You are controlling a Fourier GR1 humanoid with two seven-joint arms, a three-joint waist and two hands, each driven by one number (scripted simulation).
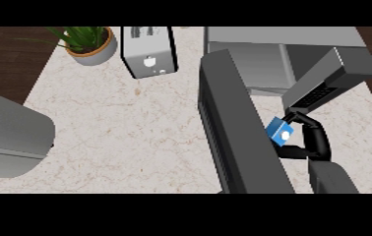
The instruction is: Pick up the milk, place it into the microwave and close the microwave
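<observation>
Head view is showing the right hand [309, 141] curling its black fingers round the blue milk [280, 132], gripping it at about four o'clock in the frame, just beside the open door [236, 127] that is swinging out across the bench [123, 132]. The microwave [283, 58] is sitting at one o'clock, its cavity partly hidden, and the milk is hanging well short of it, so I judge the pick-up done while the placing inside and the closing of the door are both remaining. No left hand is appearing anywhere. A toaster [149, 50] and a plant [91, 43] are standing at eleven o'clock, well apart from the work.
</observation>
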